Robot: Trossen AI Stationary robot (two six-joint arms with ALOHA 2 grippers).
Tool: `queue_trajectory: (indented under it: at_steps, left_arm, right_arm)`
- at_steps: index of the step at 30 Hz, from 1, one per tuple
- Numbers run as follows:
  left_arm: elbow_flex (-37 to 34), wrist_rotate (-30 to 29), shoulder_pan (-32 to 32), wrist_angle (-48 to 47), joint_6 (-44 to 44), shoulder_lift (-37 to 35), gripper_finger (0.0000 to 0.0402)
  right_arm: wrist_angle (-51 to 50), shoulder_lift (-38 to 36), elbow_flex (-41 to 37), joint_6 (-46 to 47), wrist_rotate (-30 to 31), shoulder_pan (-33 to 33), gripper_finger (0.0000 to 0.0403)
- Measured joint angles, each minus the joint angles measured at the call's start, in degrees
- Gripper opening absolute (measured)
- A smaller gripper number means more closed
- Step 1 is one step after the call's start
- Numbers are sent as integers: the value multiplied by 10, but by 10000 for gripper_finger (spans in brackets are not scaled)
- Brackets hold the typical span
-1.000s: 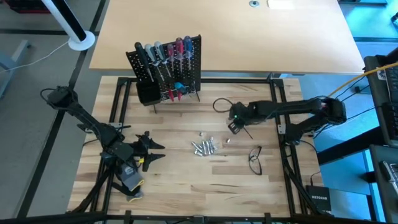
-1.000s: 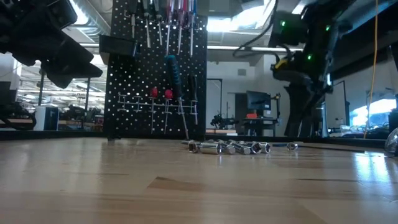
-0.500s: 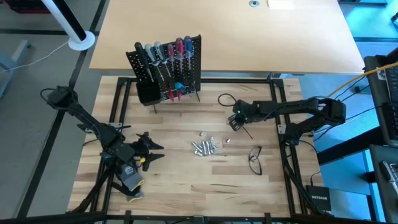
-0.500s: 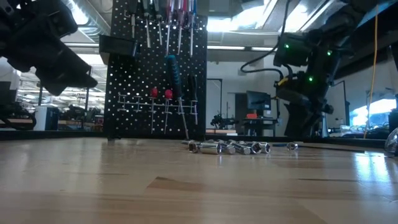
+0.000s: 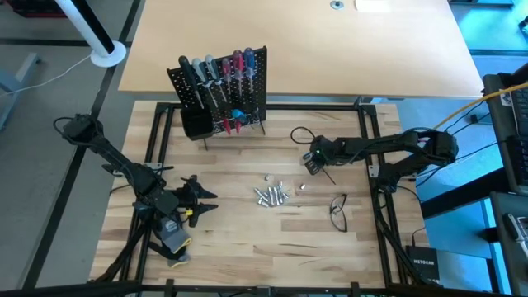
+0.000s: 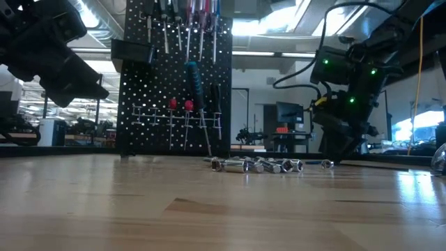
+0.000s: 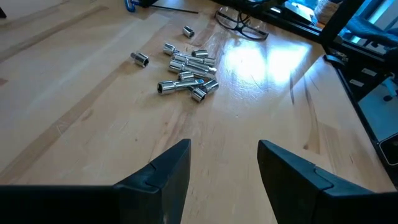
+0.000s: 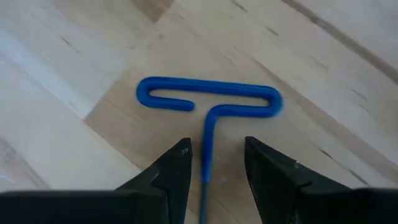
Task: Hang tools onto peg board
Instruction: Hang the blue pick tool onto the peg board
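A blue T-handle key [image 8: 211, 99] lies flat on the wooden table, and its thin shaft [image 5: 329, 175] runs toward the near right. My right gripper [image 8: 214, 165] is open low over it, one finger on each side of the shaft just below the handle, not touching. It also shows in the high view [image 5: 313, 161]. My left gripper [image 7: 224, 168] is open and empty at the near left [image 5: 202, 198]. The black peg board [image 5: 223, 91] stands at the far left with several screwdrivers hung on it. Several silver bits [image 5: 272, 194] lie mid-table.
A pair of glasses [image 5: 338, 210] lies at the near right. A grey glove with yellow trim [image 5: 173, 239] lies under the left arm. A black bin [image 5: 195, 124] sits at the peg board's lower corner. Black frame rails [image 5: 371, 165] run along the table's sides.
My right gripper has come down toward the table over the blue T-handle key, with a small shift toward the right edge. Its fingers now stand low on either side of the key's shaft.
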Motion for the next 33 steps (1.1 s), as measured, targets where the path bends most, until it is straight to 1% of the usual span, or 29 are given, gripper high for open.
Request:
queue_trajectory:
  at_steps: [7,22,26,33]
  left_arm:
    - [0,0,0,0,0,0,175]
    - [0,0,0,0,0,0,175]
    - [0,0,0,0,0,0,175]
    - [0,0,0,0,1,0,175]
  right_arm:
    - [5,33,2,0,-1,1,146]
    - [-4,38,6,-1,-2,0,146]
    - [-31,40,34,-20,-7,0,146]
    - [-139,42,115,-30,-14,-5,146]
